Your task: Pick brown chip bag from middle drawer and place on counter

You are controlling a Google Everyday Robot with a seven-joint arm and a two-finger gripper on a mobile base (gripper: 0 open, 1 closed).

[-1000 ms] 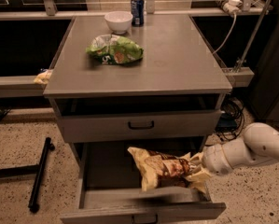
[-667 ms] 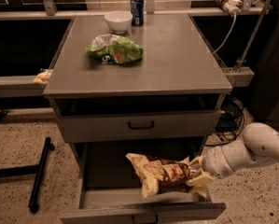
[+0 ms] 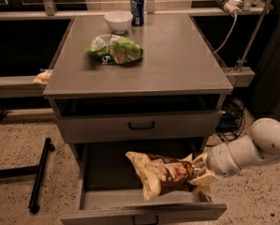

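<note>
The brown chip bag (image 3: 164, 174) is crinkly dark brown with tan-yellow ends. It hangs lengthwise over the open middle drawer (image 3: 106, 198), held at its right end. My gripper (image 3: 201, 172) reaches in from the right on a white arm and is shut on the bag's right end, above the drawer's right side. The counter (image 3: 177, 60) is the flat grey cabinet top above the drawers.
On the counter lie a green chip bag (image 3: 115, 49), a white bowl (image 3: 118, 20) and a blue can (image 3: 137, 10). A closed drawer front with a black handle (image 3: 141, 125) sits above the open drawer. A black bar (image 3: 40, 172) lies on the floor to the left.
The bag has shifted slightly within the drawer opening while held; its left end has sunk a little. The arm has barely moved.
</note>
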